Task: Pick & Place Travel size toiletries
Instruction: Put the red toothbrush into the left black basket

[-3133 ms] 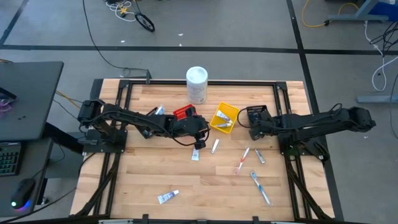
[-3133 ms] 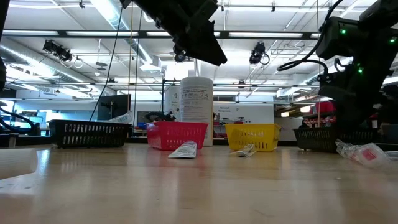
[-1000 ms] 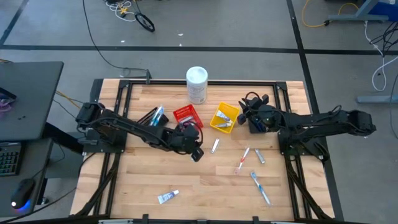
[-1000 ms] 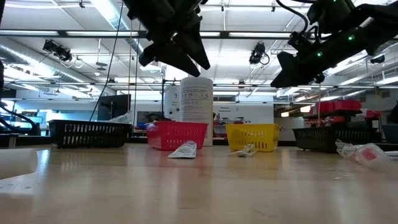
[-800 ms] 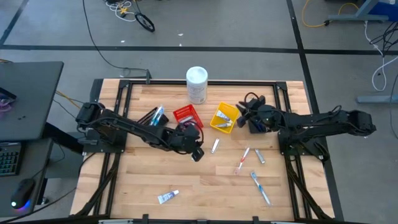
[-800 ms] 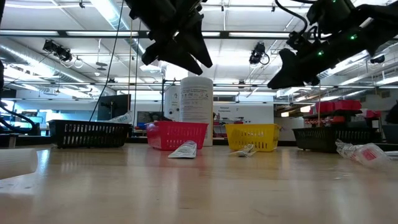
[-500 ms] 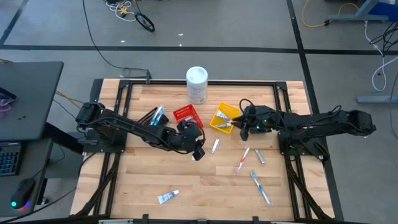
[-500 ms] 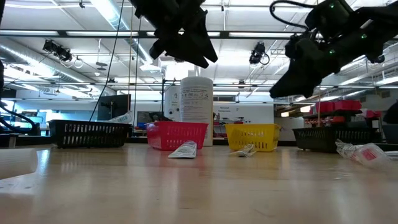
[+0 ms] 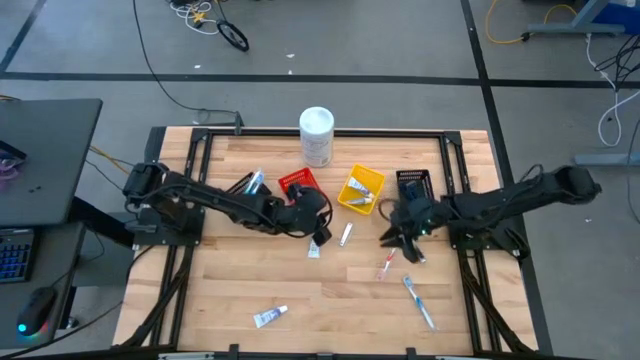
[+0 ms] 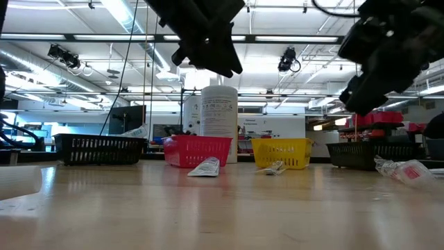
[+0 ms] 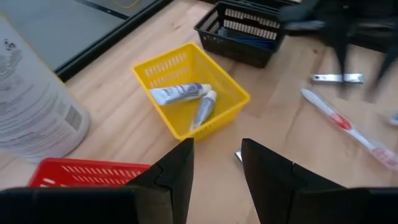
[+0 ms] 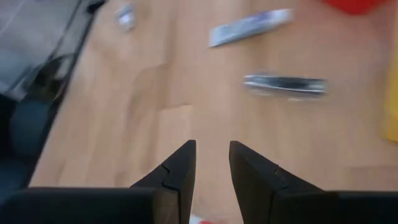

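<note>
**Fig.: R arm dropping onto loose toiletries**

Red/white toothbrush [image 9: 389, 257] lies on table [image 9: 230, 290] w/ silvery tube [image 9: 417, 250] just beside; two tubes [image 11: 186, 99] already in yellow bin [image 9: 360, 190]. Right gripper [image 9: 400, 236], fingers apart, empty, has swung from bin to hover over them, likely next pick. Left gripper [image 9: 318, 236], apart, empty, waits near red bin [image 9: 295, 184], barely shifted.

Robotics lab: ceiling lights [image 10: 132, 17] overhead; floor cables [image 9: 215, 25]; framed wooden table [image 9: 330, 300].
</note>
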